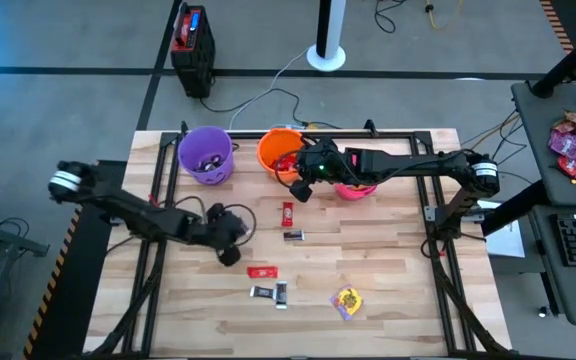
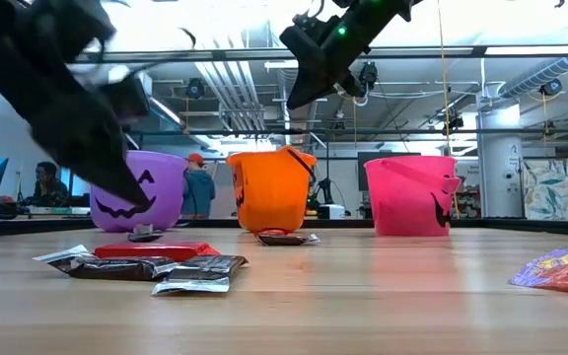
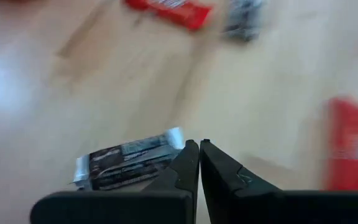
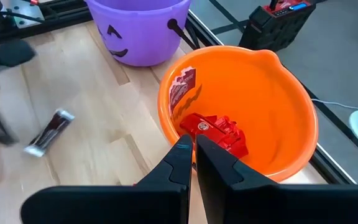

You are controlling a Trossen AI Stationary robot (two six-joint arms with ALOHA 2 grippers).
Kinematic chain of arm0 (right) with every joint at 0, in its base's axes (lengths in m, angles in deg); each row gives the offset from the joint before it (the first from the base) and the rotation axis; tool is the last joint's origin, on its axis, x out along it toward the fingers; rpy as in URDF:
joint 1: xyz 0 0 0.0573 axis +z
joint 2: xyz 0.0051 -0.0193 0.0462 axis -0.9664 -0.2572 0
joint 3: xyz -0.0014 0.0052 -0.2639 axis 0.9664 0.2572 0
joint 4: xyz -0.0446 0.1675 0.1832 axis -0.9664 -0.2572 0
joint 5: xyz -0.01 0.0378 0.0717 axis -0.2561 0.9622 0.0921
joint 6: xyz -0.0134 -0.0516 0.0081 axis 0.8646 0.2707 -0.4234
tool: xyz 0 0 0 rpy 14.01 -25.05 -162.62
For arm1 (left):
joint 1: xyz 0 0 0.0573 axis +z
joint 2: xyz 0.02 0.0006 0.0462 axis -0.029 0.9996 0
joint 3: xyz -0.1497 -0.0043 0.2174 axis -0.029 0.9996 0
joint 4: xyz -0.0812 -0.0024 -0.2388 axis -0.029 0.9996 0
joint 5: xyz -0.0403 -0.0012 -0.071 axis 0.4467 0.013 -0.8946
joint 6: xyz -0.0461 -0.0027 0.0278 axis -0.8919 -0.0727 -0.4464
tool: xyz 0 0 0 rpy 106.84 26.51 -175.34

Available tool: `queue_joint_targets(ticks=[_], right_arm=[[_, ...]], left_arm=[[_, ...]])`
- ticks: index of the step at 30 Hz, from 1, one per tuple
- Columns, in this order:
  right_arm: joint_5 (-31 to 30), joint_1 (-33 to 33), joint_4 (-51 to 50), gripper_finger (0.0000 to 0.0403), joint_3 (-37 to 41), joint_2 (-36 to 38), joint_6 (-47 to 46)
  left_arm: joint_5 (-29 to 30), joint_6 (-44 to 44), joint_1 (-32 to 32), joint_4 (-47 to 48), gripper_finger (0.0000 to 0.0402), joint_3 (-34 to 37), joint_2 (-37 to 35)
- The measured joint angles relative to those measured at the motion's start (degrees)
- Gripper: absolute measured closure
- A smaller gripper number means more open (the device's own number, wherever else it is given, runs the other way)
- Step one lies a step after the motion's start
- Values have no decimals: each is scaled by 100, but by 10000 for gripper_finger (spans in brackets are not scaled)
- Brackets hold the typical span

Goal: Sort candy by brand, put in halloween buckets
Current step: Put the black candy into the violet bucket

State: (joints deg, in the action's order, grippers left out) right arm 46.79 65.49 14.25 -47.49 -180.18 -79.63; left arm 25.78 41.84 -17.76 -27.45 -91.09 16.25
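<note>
Sorting is partway done: red bars (image 4: 216,132) already sit in the glossy orange bucket (image 1: 280,152), dark pieces show in the purple bucket (image 1: 205,154), and the pink bucket (image 1: 355,187) is mostly hidden under the right arm. Loose on the pale plank table (image 1: 398,300) there's a red bar (image 1: 262,271), two dark bars (image 1: 271,292), a red one (image 1: 288,211) with a dark one (image 1: 293,236) by it, and a crinkly yellow packet (image 1: 346,301). The right gripper (image 4: 191,149) hovers over the orange rim, jaws closed on nothing. The left gripper (image 3: 199,155) is low over the table, jaws pinched shut and empty, with a dark foil bar (image 3: 129,158) just beside its tips. I'd open wide first, then straddle that slippery flat wrapper across its narrow side.
</note>
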Motion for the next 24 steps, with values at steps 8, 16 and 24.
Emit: queue_joint_targets(ticks=[8,16,24], right_arm=[[20,-2,-23,390,0,0,-144],[219,22,-280,390,2,92,-120],[159,236,-679,390,2,212,-297]], left_arm=[[122,-787,-142,818,402,-297,-1024],[-1459,3344,27,2085,402,-911,-931],[-3031,5496,1315,1562,402,-608,-496]])
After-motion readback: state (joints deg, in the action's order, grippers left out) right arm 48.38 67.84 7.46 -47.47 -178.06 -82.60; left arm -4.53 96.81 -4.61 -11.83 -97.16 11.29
